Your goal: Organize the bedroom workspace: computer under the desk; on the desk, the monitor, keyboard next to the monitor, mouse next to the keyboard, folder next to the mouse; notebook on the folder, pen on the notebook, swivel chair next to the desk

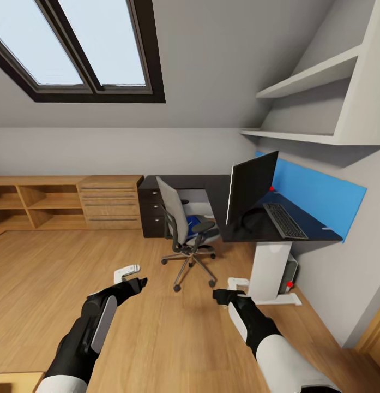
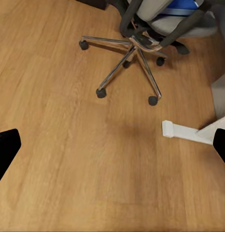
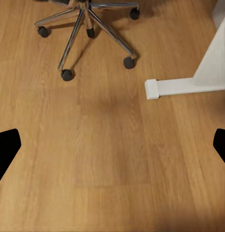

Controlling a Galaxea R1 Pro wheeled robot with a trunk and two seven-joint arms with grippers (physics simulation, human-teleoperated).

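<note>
My left gripper (image 1: 136,275) and right gripper (image 1: 229,289) both hover over bare wood floor (image 1: 157,338) with fingers spread wide, holding nothing. The swivel chair (image 1: 184,229) stands well ahead of both, beside the desk (image 1: 211,191). On its seat I see something blue (image 2: 182,6), likely the folder, cut off by the frame. My head camera adds the monitor (image 1: 249,185) and keyboard (image 1: 285,221).

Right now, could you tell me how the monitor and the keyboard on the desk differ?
The monitor stands upright near the desk's front edge; the keyboard lies flat behind it, toward the blue panel. The monitor is a plain panel; the keyboard shows rows of keys. Both are dark and rest on the desk.
</note>
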